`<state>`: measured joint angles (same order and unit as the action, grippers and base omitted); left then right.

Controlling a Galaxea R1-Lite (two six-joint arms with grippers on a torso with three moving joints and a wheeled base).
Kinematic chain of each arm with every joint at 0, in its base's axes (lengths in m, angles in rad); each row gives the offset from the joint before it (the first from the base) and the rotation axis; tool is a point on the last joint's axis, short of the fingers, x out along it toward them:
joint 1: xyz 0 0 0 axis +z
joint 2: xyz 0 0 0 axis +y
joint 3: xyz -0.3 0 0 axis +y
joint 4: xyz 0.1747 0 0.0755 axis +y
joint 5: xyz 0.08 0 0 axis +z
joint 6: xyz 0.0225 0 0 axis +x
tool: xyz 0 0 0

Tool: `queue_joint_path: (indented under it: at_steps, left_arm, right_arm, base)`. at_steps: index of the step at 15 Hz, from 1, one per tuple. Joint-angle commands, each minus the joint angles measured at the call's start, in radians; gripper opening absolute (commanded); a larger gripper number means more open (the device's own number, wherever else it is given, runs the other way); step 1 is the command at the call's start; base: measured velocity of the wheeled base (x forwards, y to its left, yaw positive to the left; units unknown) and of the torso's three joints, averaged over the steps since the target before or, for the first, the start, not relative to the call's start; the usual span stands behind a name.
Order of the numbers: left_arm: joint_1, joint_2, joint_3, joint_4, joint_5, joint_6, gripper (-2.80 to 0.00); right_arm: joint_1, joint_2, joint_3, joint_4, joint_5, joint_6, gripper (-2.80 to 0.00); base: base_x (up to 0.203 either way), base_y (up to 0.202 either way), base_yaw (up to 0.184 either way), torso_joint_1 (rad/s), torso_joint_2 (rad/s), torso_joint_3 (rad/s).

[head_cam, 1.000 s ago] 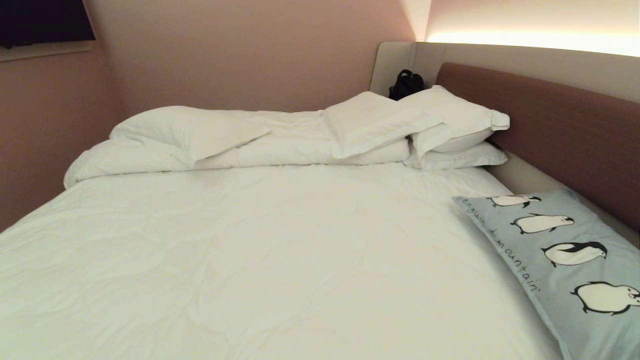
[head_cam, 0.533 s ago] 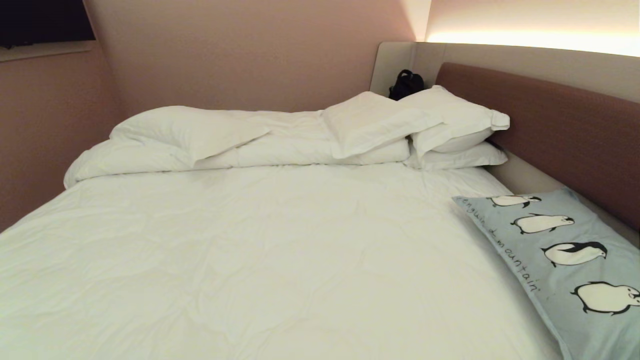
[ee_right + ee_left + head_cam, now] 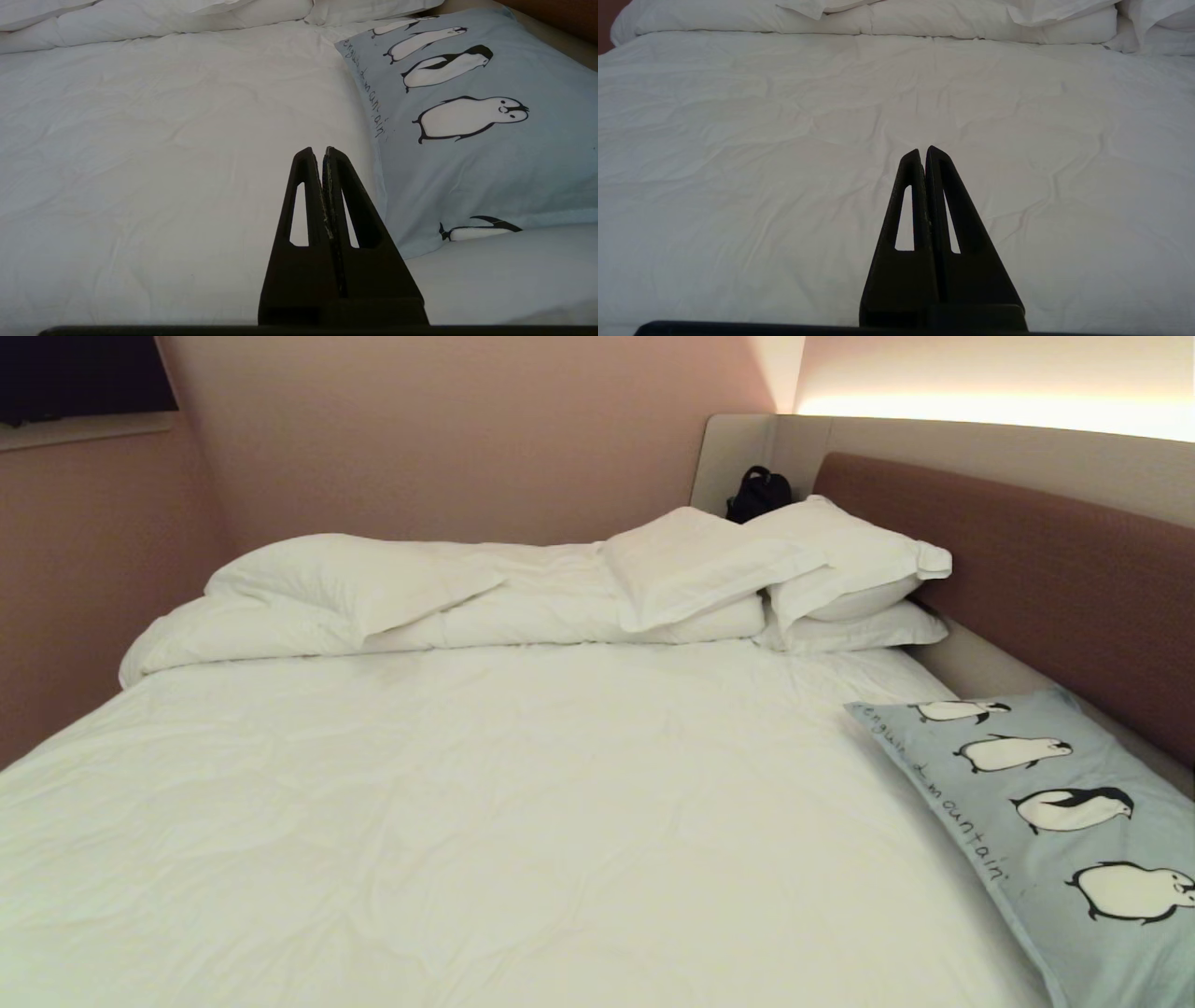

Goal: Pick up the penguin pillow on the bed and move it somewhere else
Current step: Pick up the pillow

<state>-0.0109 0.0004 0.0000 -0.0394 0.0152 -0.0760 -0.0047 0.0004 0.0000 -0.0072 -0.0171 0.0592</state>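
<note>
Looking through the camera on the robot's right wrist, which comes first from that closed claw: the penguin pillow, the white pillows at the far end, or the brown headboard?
From the right gripper, shut and empty:
1. Penguin pillow, just beside the tips, lying on the bed.
2. White pillows, at the bed's far end.
3. Brown headboard, behind the penguin pillow; too close to the white pillows to call.

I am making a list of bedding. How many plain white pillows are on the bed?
3, maybe more hidden: one at the far left, one leaning mid-right, one by the headboard, atop another white layer.
</note>
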Motion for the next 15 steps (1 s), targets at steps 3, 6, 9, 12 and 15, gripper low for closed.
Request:
queue_joint_path:
  at_steps: [3, 6, 9, 12, 15]
  left_arm:
    - [0.0, 0.0, 0.0, -0.001, 0.0, -0.001, -2.8]
    - [0.0, 0.0, 0.0, -0.001, 0.0, -0.001, -2.8]
    - [0.0, 0.0, 0.0, -0.001, 0.0, -0.001, -2.8]
    - [0.0, 0.0, 0.0, -0.001, 0.0, -0.001, -2.8]
    - [0.0, 0.0, 0.0, -0.001, 0.0, -0.001, -2.8]
  right_arm:
    - [0.001, 0.0, 0.0, 0.0, 0.0, 0.001, -2.8]
    - [0.0, 0.0, 0.0, 0.0, 0.0, 0.002, -2.8]
    - [0.001, 0.0, 0.0, 0.0, 0.0, 0.001, -2.8]
    - [0.0, 0.0, 0.0, 0.0, 0.001, 0.001, -2.8]
    - [0.0, 0.0, 0.0, 0.0, 0.0, 0.001, -2.8]
  base:
    - [0.0, 0.0, 0.0, 0.0, 0.0, 0.0]
    - [0.0, 0.0, 0.0, 0.0, 0.0, 0.0]
    - [0.0, 0.0, 0.0, 0.0, 0.0, 0.0]
    - [0.0, 0.0, 0.0, 0.0, 0.0, 0.0]
    - [0.0, 0.0, 0.0, 0.0, 0.0, 0.0]
